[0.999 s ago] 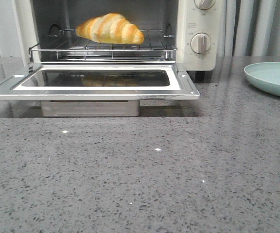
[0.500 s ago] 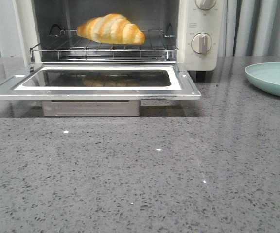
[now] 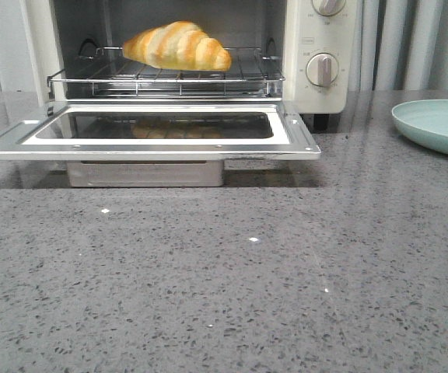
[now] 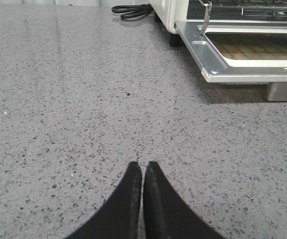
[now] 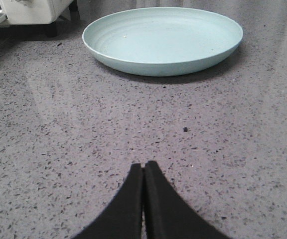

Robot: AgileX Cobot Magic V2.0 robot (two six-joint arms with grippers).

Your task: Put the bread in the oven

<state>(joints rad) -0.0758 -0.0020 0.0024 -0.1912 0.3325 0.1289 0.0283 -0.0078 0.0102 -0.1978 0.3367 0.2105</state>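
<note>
**Nothing moves; bread lies on the oven rack**

Since a second ago almost nothing has moved: the golden-orange croissant-shaped bread with cream stripes [image 3: 177, 46] lies where it lay on the wire rack [image 3: 169, 78], and the whole scene sits only a hair to the right of where it was in the front view, unchanged over the last half second.

The cream-white countertop toaster oven [image 3: 317, 54] stands at the far left of the grey speckled stone table [image 3: 232, 272]. Its glass-window door [image 3: 154, 128] is folded down flat toward the near side, with a metal crumb tray [image 3: 146, 172] showing beneath it. Two round knobs [image 3: 321, 70] sit on the oven's right panel. A pale teal round plate [image 5: 163, 40] rests on the table well to the right of the oven. A black cord [image 4: 132, 10] lies coiled at the far left of the oven. Nothing stands in front of the oven's opening.

The bread's long axis runs left to right along the rack, its tapered ends pointing left and right, the right end a little lower.

The left gripper [image 4: 142, 172] has its black fingers pressed together, holding nothing, over bare table left of the door. The right gripper [image 5: 143, 172] is likewise closed and empty, near the plate.
</note>
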